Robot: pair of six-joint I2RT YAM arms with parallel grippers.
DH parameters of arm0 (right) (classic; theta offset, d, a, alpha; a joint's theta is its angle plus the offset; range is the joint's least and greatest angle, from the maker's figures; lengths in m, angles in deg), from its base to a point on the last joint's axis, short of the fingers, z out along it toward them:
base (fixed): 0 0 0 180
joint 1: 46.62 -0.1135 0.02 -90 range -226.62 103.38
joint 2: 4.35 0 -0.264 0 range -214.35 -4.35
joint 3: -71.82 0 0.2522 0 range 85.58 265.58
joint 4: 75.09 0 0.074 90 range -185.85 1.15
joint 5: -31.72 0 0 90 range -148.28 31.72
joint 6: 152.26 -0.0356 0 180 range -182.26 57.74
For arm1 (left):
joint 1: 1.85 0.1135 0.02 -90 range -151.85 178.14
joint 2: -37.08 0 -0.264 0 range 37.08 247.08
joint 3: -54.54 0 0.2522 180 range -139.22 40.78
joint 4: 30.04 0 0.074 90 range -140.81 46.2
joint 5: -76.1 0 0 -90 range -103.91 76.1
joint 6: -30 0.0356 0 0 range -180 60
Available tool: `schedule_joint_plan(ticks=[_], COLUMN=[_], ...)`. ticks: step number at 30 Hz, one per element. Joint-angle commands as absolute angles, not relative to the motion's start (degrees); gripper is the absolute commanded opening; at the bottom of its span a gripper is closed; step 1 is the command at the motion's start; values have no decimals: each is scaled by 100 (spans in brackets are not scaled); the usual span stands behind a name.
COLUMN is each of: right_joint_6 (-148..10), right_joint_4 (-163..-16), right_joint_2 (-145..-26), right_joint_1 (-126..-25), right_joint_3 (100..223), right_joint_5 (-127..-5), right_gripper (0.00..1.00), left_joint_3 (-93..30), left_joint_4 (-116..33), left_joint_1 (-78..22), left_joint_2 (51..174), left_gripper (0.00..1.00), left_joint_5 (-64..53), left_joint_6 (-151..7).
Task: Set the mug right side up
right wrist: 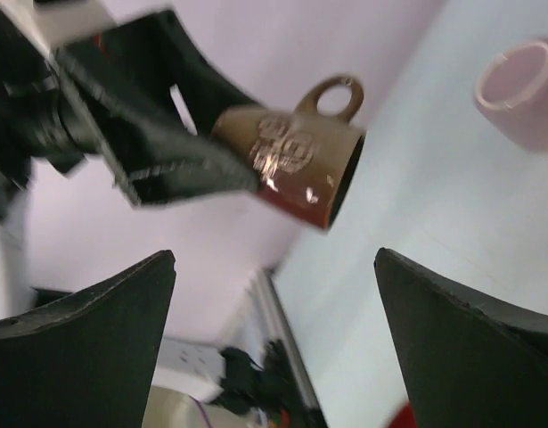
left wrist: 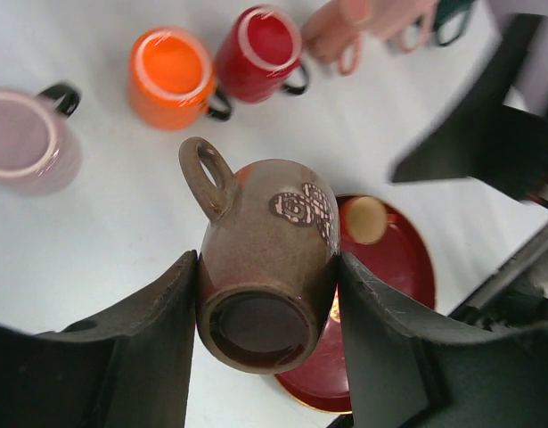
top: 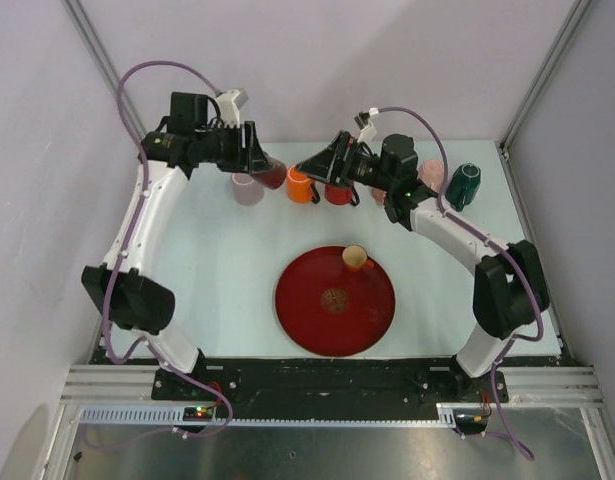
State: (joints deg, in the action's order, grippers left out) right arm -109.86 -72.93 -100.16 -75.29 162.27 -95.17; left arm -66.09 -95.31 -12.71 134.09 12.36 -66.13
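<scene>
Above the far side of the table, my left end effector clamps the brown mug sideways. If the glaze slips, it could drop onto the pink cup. My right end effector gapes empty, apparently, though that view is blurred.

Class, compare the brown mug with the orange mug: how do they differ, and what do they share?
The brown mug is clamped in the left gripper, off the table; the orange mug stands free on it. The brown mug lies sideways; the orange one sits mouth up. The brown mug bears a pattern; the orange is plain. Both have one loop handle.
</scene>
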Motion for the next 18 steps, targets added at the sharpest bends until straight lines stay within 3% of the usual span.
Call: schedule_joint_plan(ticks=[1, 9, 13, 15, 18], right_joint_6=[-13411, -14361, -14835, -15041, -15420], right_joint_4=[-4401, -3832, -3390, -3176, -2859], right_joint_2=[-10427, -10812, -11039, -11110, -11176], right_joint_1=[-7429, -7609, -7671, -7689, -7653], right_joint_3=[16327, 16606, 16796, 16893, 16881], right_joint_5=[-9746, -9809, -9909, -9938, -9878], right_gripper=[99, 95, 82, 67, 19], left_joint_3=[-7116, -7376, -7427, -7423, -7384], left_joint_4=[-9390, -9386, -9386, -9385, -9390], left_joint_1=[-1381, -1537, -1610, -1616, -1622], left_joint_2=[12858, 12915, 12985, 13001, 13008], left_gripper=[0, 0, 0, 0, 0], left_joint_5=[2329, 2595, 2671, 2697, 2801], left_joint_6=[-6807, -6914, -6911, -6893, -6873])
